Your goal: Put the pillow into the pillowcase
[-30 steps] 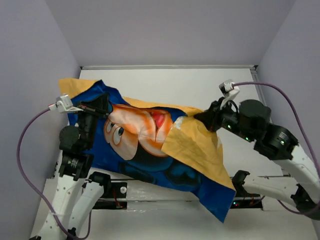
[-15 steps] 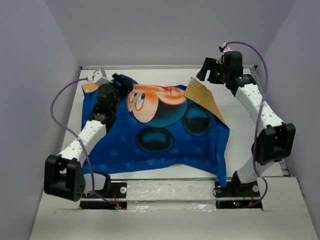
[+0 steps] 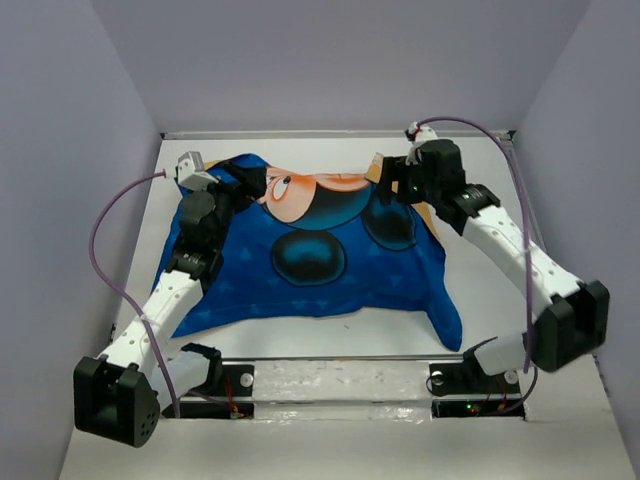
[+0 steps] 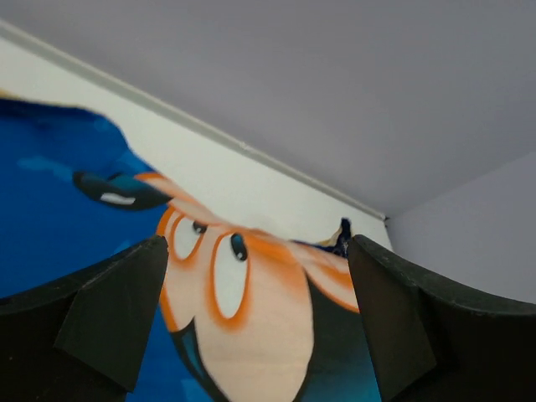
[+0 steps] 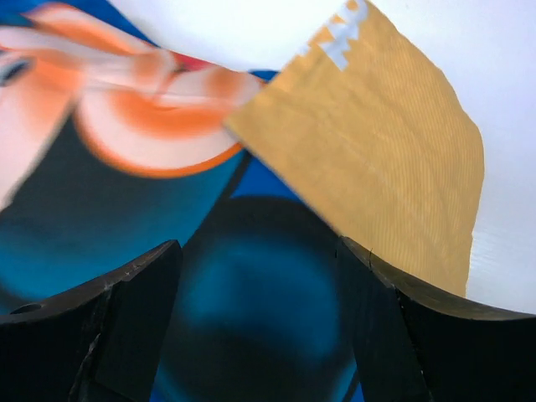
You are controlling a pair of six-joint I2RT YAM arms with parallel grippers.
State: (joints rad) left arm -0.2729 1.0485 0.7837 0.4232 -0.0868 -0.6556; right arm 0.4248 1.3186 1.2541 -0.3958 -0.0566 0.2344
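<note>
The pillowcase (image 3: 320,270) lies spread on the table, blue Mickey side up, and looks puffed. A yellow-orange corner (image 3: 432,214) is folded over at its far right, and this corner (image 5: 385,167) also shows in the right wrist view. The pillow is hidden; no white cushion shows. My left gripper (image 3: 254,181) hangs open over the far left edge, above Mickey's eyes (image 4: 226,272), with nothing between its fingers (image 4: 117,318). My right gripper (image 3: 386,182) stands open over the far right part, above the dark ear (image 5: 251,293), beside the yellow corner.
White table (image 3: 300,150) shows behind the pillowcase, ending at a raised rim (image 3: 330,133) below the grey back wall. Grey side walls close in left and right. The arm bases (image 3: 340,385) sit along the near edge.
Both grippers have gone from shut to open and let the pillowcase go. The arms reached toward the far edge, and the cloth now lies flatter, blue side up.
</note>
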